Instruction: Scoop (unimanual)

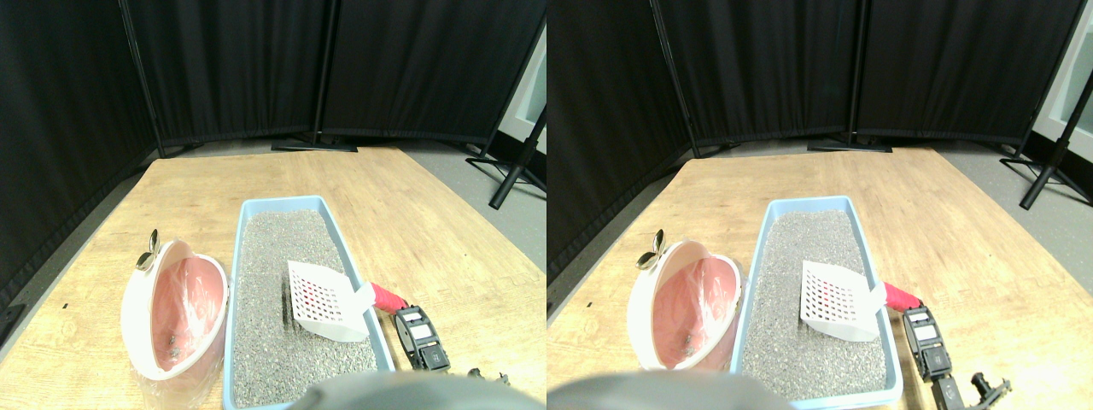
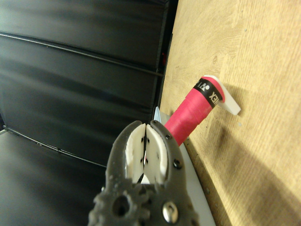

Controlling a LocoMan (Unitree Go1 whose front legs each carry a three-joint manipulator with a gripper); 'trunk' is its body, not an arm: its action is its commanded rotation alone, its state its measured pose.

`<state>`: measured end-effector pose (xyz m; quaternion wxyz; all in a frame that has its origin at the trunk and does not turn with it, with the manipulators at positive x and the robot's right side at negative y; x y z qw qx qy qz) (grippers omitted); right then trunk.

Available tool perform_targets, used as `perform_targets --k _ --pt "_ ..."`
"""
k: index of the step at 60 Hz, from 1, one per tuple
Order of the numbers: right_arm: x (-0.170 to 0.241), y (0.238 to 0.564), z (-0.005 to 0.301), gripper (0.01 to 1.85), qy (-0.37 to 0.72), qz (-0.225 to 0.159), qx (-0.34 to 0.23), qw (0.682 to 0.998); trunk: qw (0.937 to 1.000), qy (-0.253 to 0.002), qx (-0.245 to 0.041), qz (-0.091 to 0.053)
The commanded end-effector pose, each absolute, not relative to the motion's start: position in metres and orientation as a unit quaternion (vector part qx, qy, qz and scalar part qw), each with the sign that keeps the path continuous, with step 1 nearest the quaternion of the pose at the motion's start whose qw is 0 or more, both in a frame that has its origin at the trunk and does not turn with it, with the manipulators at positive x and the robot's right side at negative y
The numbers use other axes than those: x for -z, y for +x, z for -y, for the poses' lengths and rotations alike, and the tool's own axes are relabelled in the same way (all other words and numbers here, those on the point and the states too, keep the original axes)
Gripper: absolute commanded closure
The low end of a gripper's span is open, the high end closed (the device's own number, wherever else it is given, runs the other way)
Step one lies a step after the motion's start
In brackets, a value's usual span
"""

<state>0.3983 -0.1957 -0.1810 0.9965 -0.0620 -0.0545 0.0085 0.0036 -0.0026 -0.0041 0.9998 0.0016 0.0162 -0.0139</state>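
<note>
Scoop lies on the grey litter inside the blue tray, on a wooden floor ringed by black curtains. Pink bin stands left of the tray. Right gripper has its jaws pressed together beside the red handle.

Light blue tray with speckled grey litter. White perforated scoop; red handle with black band. Pink bin, white rim. Tan wood-grain floor. Black curtains. Dark grey gripper, white inner pads.
</note>
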Motion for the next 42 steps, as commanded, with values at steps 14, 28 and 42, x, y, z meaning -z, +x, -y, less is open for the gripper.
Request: perform_targets --k 14,28,42 --pt "0.172 0.393 0.196 1.39 -0.072 0.083 -0.011 0.994 0.9998 -0.004 0.011 -0.016" --pt "0.171 0.387 0.200 1.15 -0.004 0.117 -0.040 0.992 0.9998 -0.005 0.013 -0.017" --pt "0.171 0.390 0.200 0.86 0.045 0.120 -0.063 0.990 0.9997 -0.009 0.012 -0.018"
